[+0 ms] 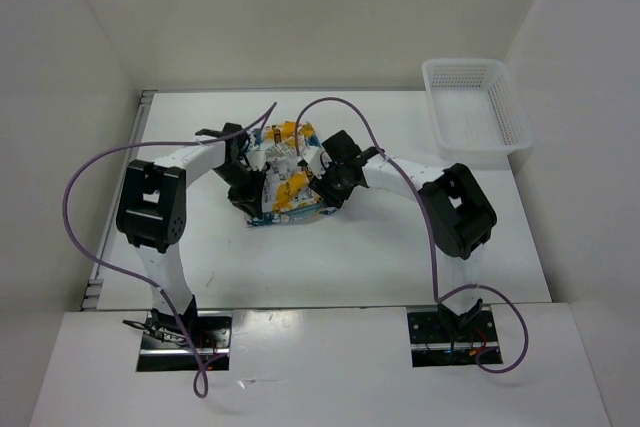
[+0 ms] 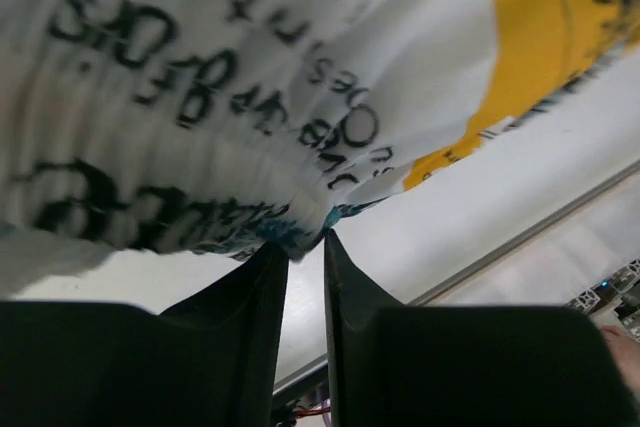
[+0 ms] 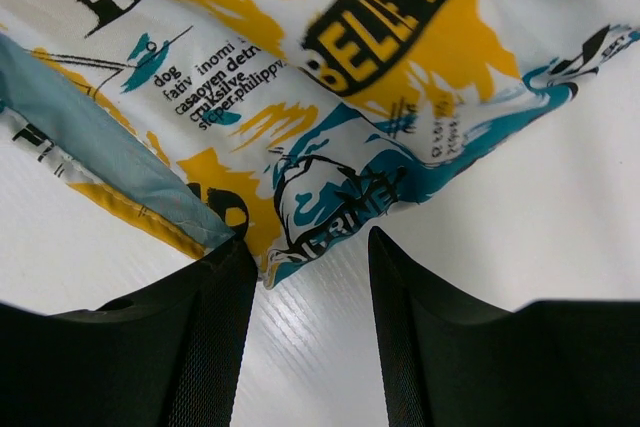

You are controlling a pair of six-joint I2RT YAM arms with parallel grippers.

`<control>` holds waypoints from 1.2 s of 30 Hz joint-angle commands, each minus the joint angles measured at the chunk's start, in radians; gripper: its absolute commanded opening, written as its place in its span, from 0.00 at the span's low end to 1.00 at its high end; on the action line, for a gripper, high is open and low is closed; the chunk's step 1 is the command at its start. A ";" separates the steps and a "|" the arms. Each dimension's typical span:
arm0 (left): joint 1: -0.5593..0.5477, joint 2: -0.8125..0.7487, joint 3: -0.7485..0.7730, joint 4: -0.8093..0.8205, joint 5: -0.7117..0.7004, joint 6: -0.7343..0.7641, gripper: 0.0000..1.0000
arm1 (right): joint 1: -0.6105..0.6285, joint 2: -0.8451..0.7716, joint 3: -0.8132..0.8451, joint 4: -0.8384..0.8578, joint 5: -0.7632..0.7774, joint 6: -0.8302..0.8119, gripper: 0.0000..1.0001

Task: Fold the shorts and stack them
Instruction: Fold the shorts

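Note:
The shorts (image 1: 285,175), white with teal, orange-yellow and black print, lie bunched at the middle of the table between both arms. My left gripper (image 1: 247,160) is at their left edge. In the left wrist view its jaws (image 2: 305,242) stand a narrow gap apart, and the gathered hem of the shorts (image 2: 250,77) rests on the fingertips. My right gripper (image 1: 322,177) is at the right edge of the shorts. In the right wrist view it (image 3: 310,237) is about half open over the table, and a teal-printed corner of the shorts (image 3: 330,77) reaches just between the tips.
A white mesh basket (image 1: 434,107) stands at the back right corner. White walls close in the table on the left, back and right. Purple cables loop over both arms.

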 commanded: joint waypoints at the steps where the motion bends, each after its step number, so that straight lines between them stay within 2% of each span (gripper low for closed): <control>1: 0.020 0.009 -0.011 0.017 -0.054 0.004 0.28 | -0.004 -0.008 0.038 0.016 -0.003 -0.027 0.53; 3: 0.031 0.009 -0.034 0.039 -0.104 0.004 0.33 | -0.004 -0.017 0.038 0.007 0.008 -0.039 0.53; 6: 0.041 -0.060 -0.034 0.050 -0.089 0.004 0.42 | -0.004 -0.045 0.059 0.007 0.019 -0.049 0.53; 11: 0.041 -0.163 0.081 0.023 -0.018 0.004 0.55 | -0.004 -0.098 0.059 -0.044 -0.007 -0.059 0.53; 12: 0.050 -0.173 0.101 0.023 0.002 0.004 0.61 | -0.004 -0.109 0.059 -0.054 -0.021 -0.059 0.53; 14: 0.060 -0.173 0.141 0.057 0.013 0.004 0.65 | -0.004 -0.109 0.047 -0.054 -0.021 -0.059 0.53; 15: 0.069 -0.161 0.173 0.079 0.013 0.004 0.69 | -0.004 -0.109 0.047 -0.054 -0.021 -0.059 0.53; 19: 0.069 -0.043 0.250 0.206 -0.103 0.004 0.70 | -0.004 -0.109 0.047 -0.054 -0.021 -0.079 0.53; 23: 0.069 0.137 0.309 0.224 -0.193 0.004 0.70 | -0.004 -0.109 0.047 -0.054 -0.032 -0.079 0.54; 27: 0.069 0.212 0.323 0.279 -0.234 0.004 0.70 | -0.004 -0.067 0.018 -0.019 -0.032 -0.070 0.55; 29: 0.069 0.227 0.332 0.301 -0.265 0.004 0.66 | -0.004 -0.041 0.009 0.005 -0.004 -0.061 0.54; 30: 0.069 0.238 0.333 0.313 -0.275 0.004 0.60 | -0.004 -0.040 0.009 0.006 -0.004 -0.061 0.52; 31: 0.069 0.248 0.348 0.313 -0.285 0.004 0.42 | -0.004 -0.027 0.000 0.015 0.008 -0.061 0.46; 33: 0.069 0.248 0.363 0.313 -0.295 0.004 0.23 | 0.005 -0.016 -0.001 0.015 0.008 -0.061 0.39; 35: 0.069 0.248 0.377 0.313 -0.305 0.004 0.09 | 0.015 -0.016 -0.001 0.015 0.017 -0.061 0.27; 36: 0.069 0.248 0.389 0.313 -0.296 0.004 0.09 | 0.027 -0.016 -0.001 0.015 0.017 -0.070 0.23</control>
